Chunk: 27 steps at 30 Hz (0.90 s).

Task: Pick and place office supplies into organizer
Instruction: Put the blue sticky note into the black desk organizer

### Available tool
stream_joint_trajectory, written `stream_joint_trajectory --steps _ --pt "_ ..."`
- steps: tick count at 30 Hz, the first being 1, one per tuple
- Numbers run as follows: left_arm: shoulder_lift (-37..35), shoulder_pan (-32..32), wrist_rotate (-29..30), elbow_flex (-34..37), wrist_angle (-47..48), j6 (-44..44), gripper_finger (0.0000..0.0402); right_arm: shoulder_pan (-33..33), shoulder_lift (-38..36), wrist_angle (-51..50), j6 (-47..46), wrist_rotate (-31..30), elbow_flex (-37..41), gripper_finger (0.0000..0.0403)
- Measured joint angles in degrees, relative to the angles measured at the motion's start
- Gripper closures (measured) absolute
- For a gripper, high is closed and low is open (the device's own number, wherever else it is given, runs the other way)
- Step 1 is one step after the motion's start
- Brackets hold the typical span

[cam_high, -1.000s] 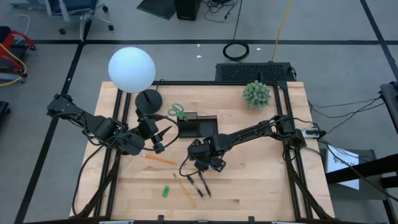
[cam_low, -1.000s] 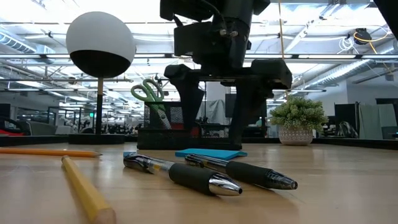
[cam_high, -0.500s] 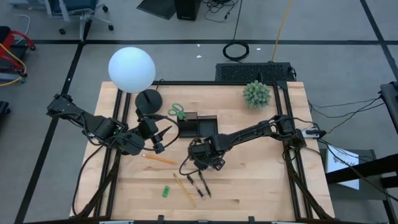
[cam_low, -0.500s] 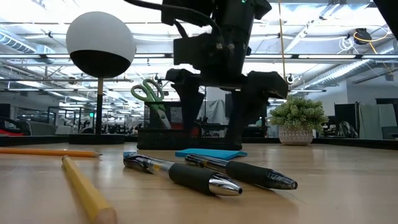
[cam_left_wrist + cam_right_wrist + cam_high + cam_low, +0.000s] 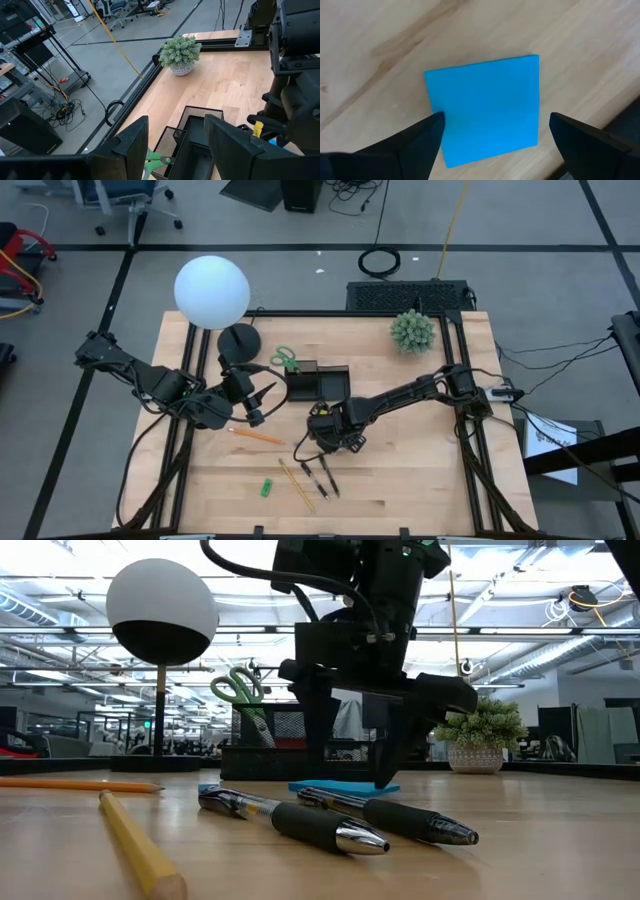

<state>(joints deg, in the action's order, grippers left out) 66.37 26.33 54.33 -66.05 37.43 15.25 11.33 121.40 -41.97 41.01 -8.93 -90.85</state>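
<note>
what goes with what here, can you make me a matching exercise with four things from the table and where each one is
Things:
1. scissors
2. blue sticky pad
3. two dark pens
4. plant

Places:
A. flat on the wood, between the open right gripper's fingers
B. far right corner of the table
C. standing in the organizer
D. lying side by side near the front edge, beside the yellow pencil

Pairs: 1-C, 2-A, 3-D, 4-B
</note>
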Motion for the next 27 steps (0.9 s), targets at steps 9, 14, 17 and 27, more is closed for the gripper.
stream_joint_trajectory --steps 9,14,17,27 --pt "0.0 0.0 0.0 0.0 0.0 0.0 0.0206 0.1 0.2 -1.7 -0.6 -0.1 -0.7 0.0047" --pt "0.0 0.0 0.0 0.0 0.0 0.0 0.0206 0.1 0.0 -1.3 0.3 -0.2 -0.7 0.0047" --pt "0.0 0.0 0.0 0.0 0.0 0.0 0.0206 0.2 -0.6 -1.2 0.4 -0.2 -0.6 0.0047" --pt "0.0 0.0 0.0 0.0 0.0 0.0 0.0206 0.2 -1.5 -1.6 0.2 -0.2 -0.6 0.0047"
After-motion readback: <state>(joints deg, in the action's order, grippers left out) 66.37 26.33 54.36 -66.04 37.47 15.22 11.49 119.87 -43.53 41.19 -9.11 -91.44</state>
